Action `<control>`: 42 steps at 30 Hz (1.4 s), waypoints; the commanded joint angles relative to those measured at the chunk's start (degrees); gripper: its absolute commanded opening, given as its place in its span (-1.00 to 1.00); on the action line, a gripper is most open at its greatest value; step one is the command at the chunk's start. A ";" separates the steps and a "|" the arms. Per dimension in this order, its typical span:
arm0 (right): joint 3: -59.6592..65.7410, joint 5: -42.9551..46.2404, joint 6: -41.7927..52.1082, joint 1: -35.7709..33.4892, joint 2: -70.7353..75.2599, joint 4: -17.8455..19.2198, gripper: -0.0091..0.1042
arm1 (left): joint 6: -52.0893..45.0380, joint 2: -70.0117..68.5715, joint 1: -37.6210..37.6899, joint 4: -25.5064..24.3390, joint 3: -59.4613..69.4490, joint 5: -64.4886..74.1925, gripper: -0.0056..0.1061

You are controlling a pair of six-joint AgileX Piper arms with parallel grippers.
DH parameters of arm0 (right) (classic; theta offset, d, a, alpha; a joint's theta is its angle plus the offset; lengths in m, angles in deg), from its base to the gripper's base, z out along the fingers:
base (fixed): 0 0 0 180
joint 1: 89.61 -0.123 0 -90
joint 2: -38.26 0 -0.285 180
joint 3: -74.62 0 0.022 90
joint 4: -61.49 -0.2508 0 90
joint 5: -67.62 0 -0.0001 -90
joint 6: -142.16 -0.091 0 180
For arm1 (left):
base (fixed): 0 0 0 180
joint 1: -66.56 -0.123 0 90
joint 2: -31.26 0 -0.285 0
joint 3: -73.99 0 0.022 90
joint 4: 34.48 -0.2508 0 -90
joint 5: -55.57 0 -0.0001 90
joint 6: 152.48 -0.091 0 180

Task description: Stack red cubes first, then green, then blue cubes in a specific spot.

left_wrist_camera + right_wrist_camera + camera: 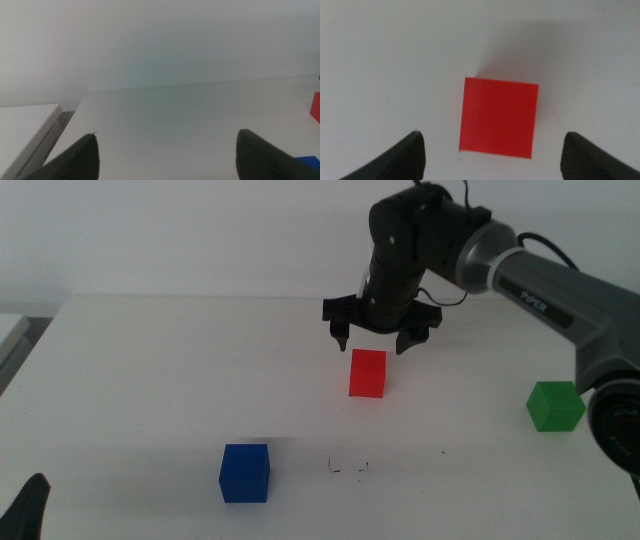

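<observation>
The red cube (367, 373) sits on the white table near the middle, and fills the centre of the right wrist view (499, 117). My right gripper (373, 340) hovers open just above and behind it, jaws spread wider than the cube and not touching it (492, 150). The blue cube (245, 473) rests at the front left; a sliver of it shows in the left wrist view (306, 159). The green cube (555, 406) lies at the right. The specific spot (350, 468) with faint pen scribbles is in front of the red cube. My left gripper (167, 152) waits open at the bottom-left corner (25, 505).
A tiny dark dot (445, 451) marks the table right of the scribbles. The table's far edge (200, 297) meets a white wall. A pale ledge (25, 130) lies beyond the table's left side.
</observation>
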 commanded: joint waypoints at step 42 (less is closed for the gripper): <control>6.90 -2.62 -8.45 -7.95 10.71 19.54 -0.71 | 0.02 -0.20 -0.04 0.06 -0.03 -0.64 0.78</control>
